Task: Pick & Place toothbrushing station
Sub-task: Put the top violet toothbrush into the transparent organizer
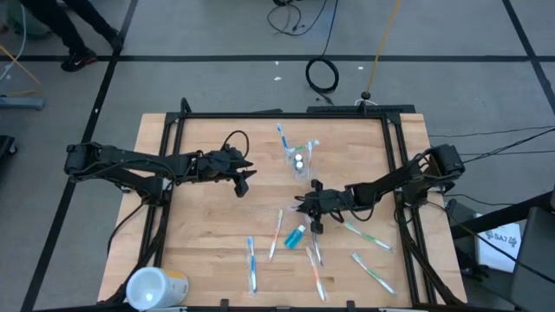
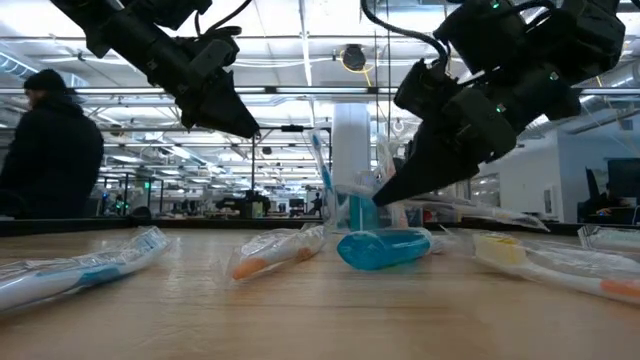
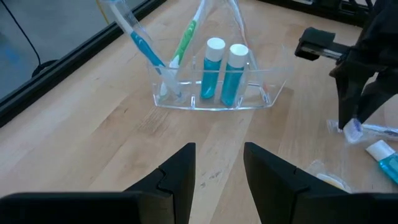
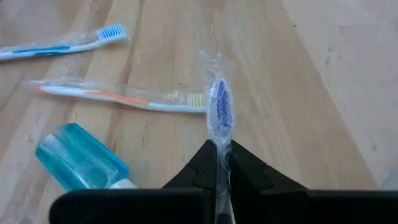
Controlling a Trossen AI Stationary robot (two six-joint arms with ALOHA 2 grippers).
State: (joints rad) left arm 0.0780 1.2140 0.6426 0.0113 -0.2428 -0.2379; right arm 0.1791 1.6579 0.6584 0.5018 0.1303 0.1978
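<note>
Toothbrushing station, part-filled: right gripper (image 4: 219, 160) carrying a wrapped purple-white toothbrush (image 4: 221, 112)

Clear plastic cup (image 3: 214, 93) near the far edge of the surface (image 1: 199, 251), centre, already holding two toothpaste tubes (image 3: 222, 71) and three toothbrushes upright; right fingers pinched on the purple-white brush, bristle end forward, lifted just clear of the surface, presumably for transfer to the cup; loose blue tube (image 1: 296, 235) and further wrapped brushes (image 1: 251, 263) lie toward the near edge, unsorted; left gripper (image 3: 216, 174) waits left of the cup, fingers parted, empty.
</note>
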